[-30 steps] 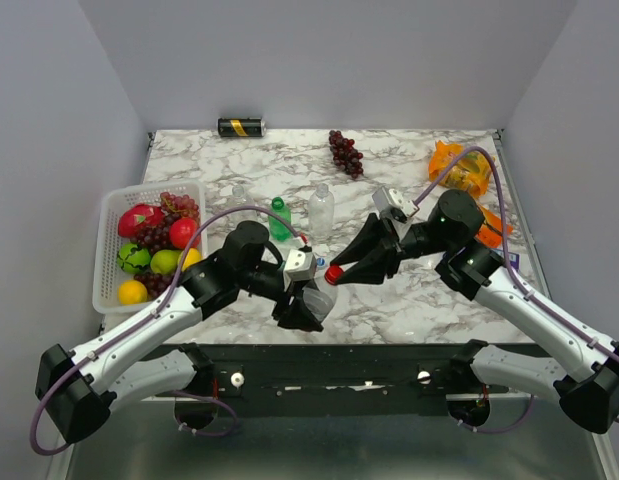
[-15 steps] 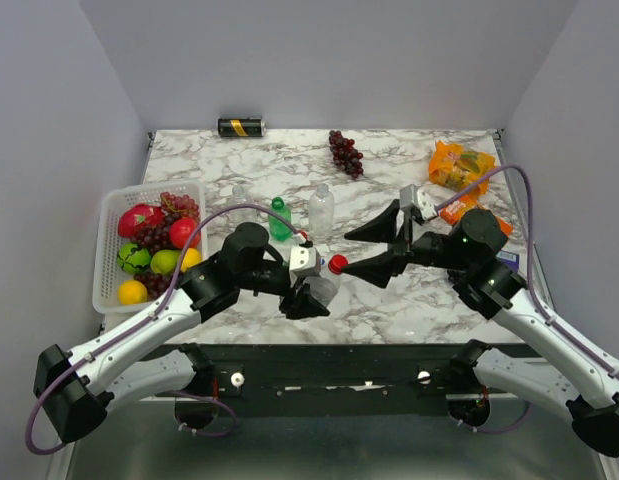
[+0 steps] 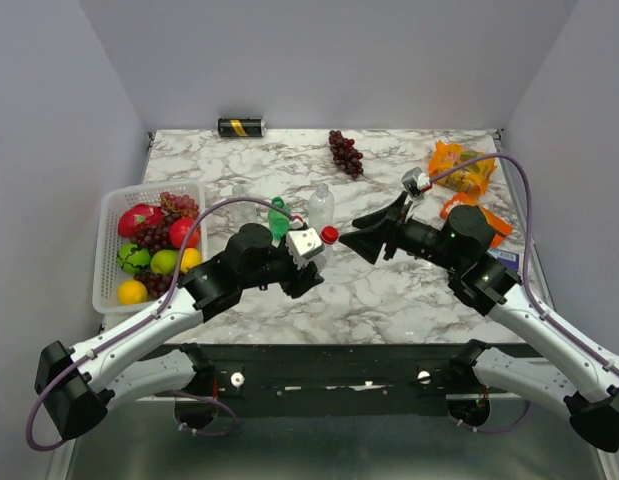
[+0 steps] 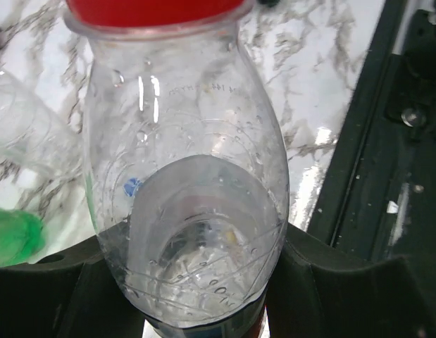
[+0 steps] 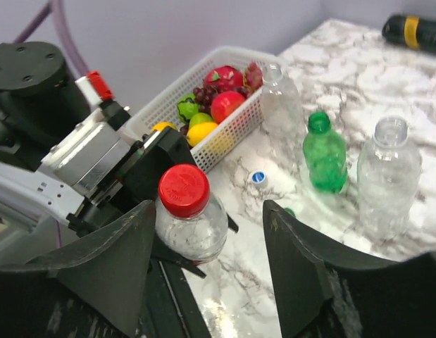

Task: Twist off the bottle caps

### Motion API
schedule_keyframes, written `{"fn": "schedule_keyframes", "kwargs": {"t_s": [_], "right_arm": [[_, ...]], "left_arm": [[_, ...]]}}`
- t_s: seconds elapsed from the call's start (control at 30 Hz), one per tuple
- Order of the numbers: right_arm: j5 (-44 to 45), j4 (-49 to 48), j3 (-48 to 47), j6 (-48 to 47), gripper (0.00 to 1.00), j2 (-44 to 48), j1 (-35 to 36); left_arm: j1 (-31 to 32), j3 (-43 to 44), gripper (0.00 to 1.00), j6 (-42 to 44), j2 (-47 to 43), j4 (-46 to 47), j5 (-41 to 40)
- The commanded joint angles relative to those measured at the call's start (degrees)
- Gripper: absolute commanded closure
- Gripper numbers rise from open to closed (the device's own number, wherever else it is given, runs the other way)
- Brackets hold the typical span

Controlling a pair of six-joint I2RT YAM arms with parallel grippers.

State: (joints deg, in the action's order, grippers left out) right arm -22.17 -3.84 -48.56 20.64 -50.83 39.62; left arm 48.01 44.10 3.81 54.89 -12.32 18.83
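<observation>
My left gripper (image 3: 311, 256) is shut on the body of the clear bottle with the red cap (image 3: 319, 250), and holds it above the table. Its red cap (image 3: 329, 235) is on and points toward my right gripper (image 3: 355, 236). In the right wrist view the right gripper (image 5: 210, 264) is open, and the red cap (image 5: 183, 189) sits just ahead of the gap, nearer the left finger (image 5: 108, 271) without touching it. The bottle fills the left wrist view (image 4: 189, 176), held in the left gripper (image 4: 196, 289). A green bottle (image 3: 279, 216) and a clear bottle (image 3: 321, 205) stand behind. Another clear bottle (image 5: 281, 105) stands by the basket.
A white basket (image 3: 107, 262) of fruit sits at the left. A black-and-gold can (image 3: 241, 127) lies at the far edge, with grapes (image 3: 345, 152) near the middle and an orange packet (image 3: 459, 166) at the far right. A loose blue cap (image 5: 258, 177) lies on the marble.
My right gripper opened wide and stayed near the red cap. My left gripper carried the bottle farther from the near edge, and the red cap is still on.
</observation>
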Motion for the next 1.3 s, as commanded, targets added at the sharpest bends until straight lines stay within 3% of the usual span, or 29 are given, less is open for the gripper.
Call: {"fn": "schedule_keyframes", "kwargs": {"t_s": [0.0,1.27], "right_arm": [[3.4,-1.3,0.4,6.1,0.32,-1.6,1.1],[5.2,-2.0,-4.6,6.0,0.37,-11.7,5.1]], "left_arm": [[0.3,2.0,0.63,-1.2,1.0,0.0,-10.0],[1.3,2.9,0.64,-1.5,6.1,-1.3,-8.5]]}}
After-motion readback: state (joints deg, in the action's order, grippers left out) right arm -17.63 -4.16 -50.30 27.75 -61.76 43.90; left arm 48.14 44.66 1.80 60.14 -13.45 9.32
